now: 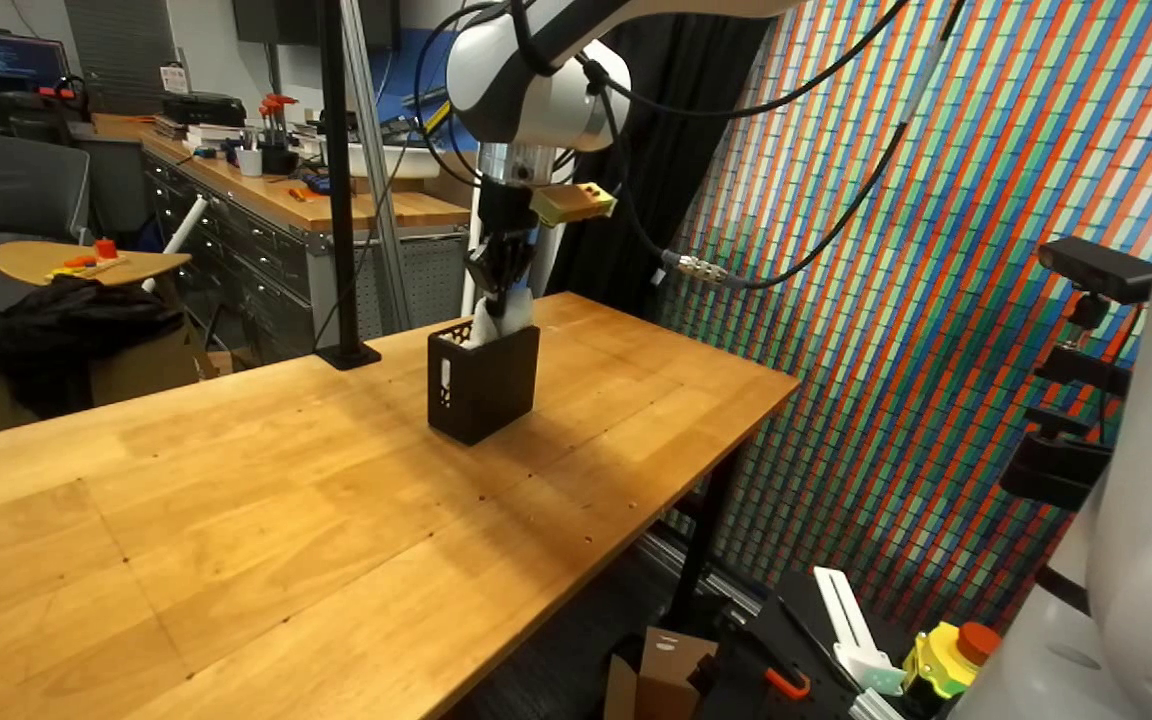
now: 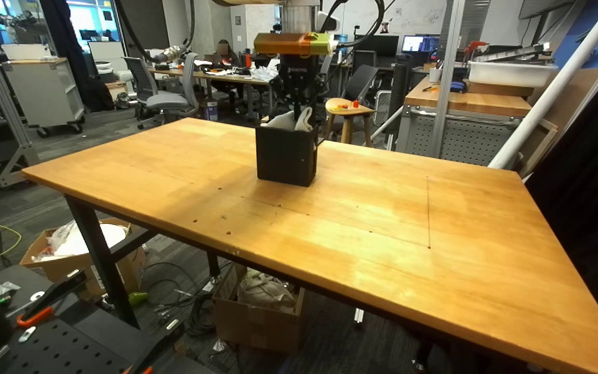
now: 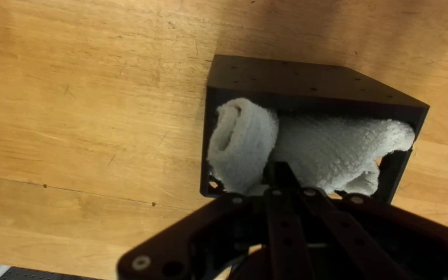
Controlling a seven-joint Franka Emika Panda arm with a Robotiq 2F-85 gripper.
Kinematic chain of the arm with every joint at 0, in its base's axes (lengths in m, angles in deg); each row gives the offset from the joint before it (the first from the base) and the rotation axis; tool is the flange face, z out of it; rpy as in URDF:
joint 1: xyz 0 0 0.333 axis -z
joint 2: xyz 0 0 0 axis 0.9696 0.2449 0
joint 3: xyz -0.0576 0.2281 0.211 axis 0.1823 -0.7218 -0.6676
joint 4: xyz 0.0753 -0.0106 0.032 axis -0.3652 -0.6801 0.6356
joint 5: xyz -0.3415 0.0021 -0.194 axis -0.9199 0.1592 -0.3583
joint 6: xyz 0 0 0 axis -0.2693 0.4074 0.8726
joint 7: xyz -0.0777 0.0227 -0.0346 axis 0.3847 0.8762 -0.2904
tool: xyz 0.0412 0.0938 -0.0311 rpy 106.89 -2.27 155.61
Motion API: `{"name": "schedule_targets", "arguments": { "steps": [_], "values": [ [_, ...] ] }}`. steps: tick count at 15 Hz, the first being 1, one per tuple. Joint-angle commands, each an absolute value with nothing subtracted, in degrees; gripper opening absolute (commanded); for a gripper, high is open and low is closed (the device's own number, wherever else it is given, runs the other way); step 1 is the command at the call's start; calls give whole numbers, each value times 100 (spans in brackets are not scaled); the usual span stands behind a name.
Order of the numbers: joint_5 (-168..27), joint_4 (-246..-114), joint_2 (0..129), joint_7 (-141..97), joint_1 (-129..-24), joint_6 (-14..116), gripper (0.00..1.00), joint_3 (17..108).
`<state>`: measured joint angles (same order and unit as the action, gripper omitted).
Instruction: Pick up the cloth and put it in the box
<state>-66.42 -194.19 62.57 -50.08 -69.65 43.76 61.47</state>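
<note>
Exterior view: white cloth (image 1: 516, 316), bunched, pokes above rim of black box (image 1: 488, 386) on wooden tabletop (image 1: 316, 480).
Exterior view: pale folds of cloth (image 2: 304, 119) curl beside pincer (image 2: 297, 115).
Wrist view: cloth fuzzy, thick, coiled on left, spread on right, inside box; pincer shut, at its middle.

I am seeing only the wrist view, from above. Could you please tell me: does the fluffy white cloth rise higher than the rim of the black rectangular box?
Observer: Yes, in both exterior views some of the fluffy white cloth stands above the rim of the black rectangular box.
Operator: Thank you. Does any obstacle stand at the edge of the brown wooden table?
Observer: An exterior view shows a slim black upright post there, apart from the box.
Operator: And what is beside the top of the black two-finger gripper?
Observer: A glossy gold-and-orange block.
</note>
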Motion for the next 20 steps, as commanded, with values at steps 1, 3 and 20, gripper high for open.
{"name": "schedule_targets", "arguments": {
  "steps": [1, 3, 20],
  "values": [
    [-6470, -19112, 6463, -5213, -6873, 4211, 1, 6032],
    [-6468, -19083, 6524, -5233, -6859, 4208, 1, 6016],
    [-6399, -18848, 7146, -5621, -6706, 4016, 1, 5812]
  ]
}}
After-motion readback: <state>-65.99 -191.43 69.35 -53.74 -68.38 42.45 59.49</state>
